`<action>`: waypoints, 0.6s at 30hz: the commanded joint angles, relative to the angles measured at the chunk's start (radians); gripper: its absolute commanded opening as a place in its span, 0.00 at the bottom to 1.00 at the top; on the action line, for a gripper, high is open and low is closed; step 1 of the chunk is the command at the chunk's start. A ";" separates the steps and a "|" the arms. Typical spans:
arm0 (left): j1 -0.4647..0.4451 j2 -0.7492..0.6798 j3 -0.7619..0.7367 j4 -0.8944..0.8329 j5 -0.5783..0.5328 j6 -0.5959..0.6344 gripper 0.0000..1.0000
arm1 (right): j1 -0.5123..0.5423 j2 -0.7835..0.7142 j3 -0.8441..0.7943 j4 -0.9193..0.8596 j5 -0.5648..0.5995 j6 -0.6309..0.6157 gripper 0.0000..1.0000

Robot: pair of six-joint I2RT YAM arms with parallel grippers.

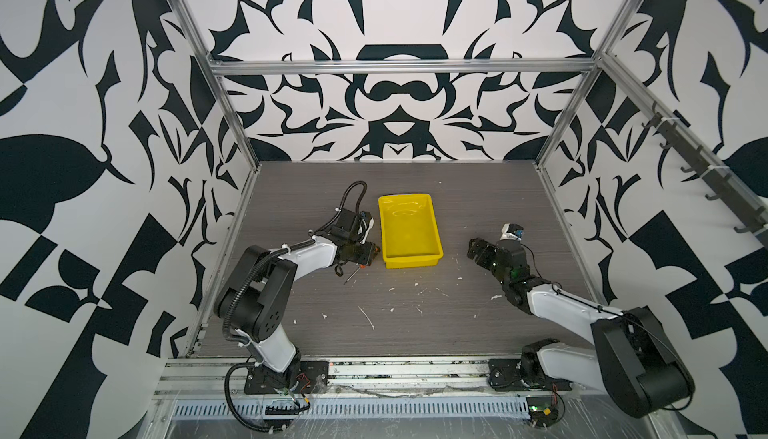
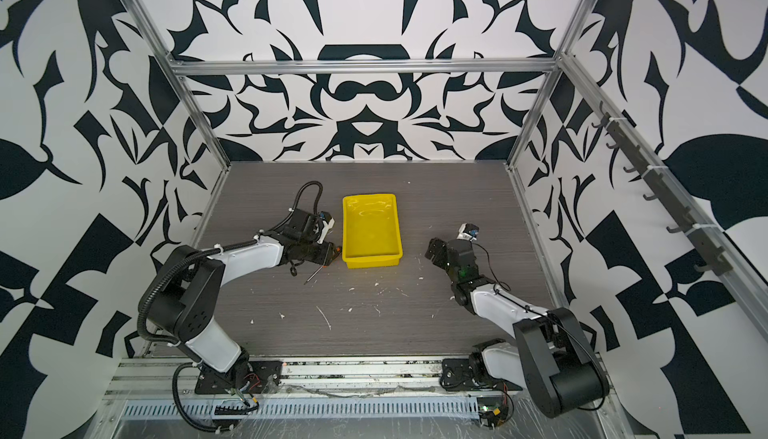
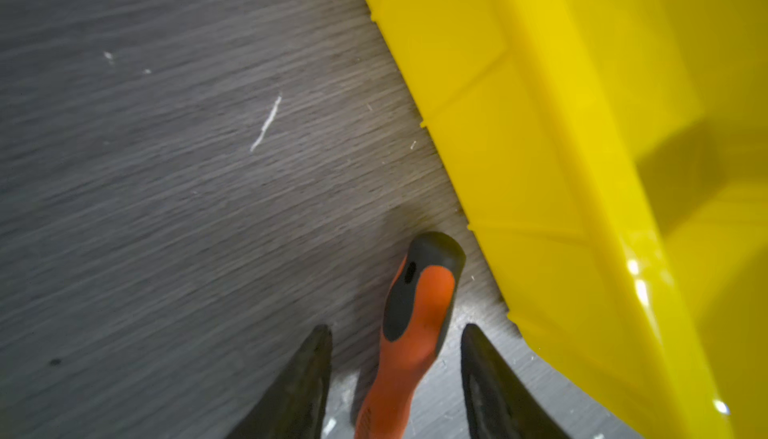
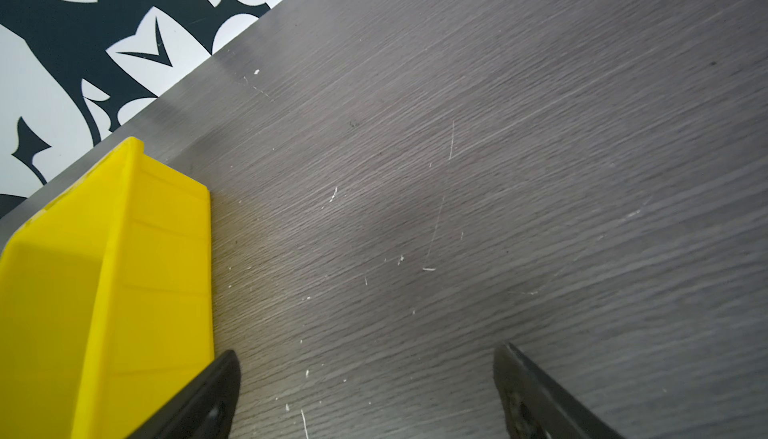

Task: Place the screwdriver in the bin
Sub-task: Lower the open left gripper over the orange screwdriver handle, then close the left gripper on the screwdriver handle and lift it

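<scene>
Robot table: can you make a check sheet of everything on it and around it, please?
Surface: grey wood-grain table, scratched.
Job's things: screwdriver on the table beside the yellow bin, outside it; bin holds nothing.
Clutter: small white scraps scattered on the table.
Claws: left claw open, astride the screwdriver's handle, gaps either side; right claw open, holding nothing.
Cables: black ribbed hose loops up beside the left claw.
Surroundings: black-and-white patterned walls, metal frame.
</scene>
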 commanded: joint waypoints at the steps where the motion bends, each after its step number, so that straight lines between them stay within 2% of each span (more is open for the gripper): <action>1: -0.016 0.023 0.023 -0.008 -0.032 0.001 0.52 | 0.007 0.003 0.037 0.014 0.021 0.008 0.98; 12: -0.055 0.055 0.015 -0.013 -0.086 0.018 0.50 | 0.007 0.018 0.045 0.004 0.020 0.015 0.98; 16: -0.061 0.066 0.018 -0.016 -0.089 0.025 0.38 | 0.007 0.020 0.048 0.002 0.022 0.014 0.98; 18: -0.064 0.072 0.029 -0.028 -0.087 0.025 0.37 | 0.007 0.021 0.049 0.002 0.021 0.015 0.98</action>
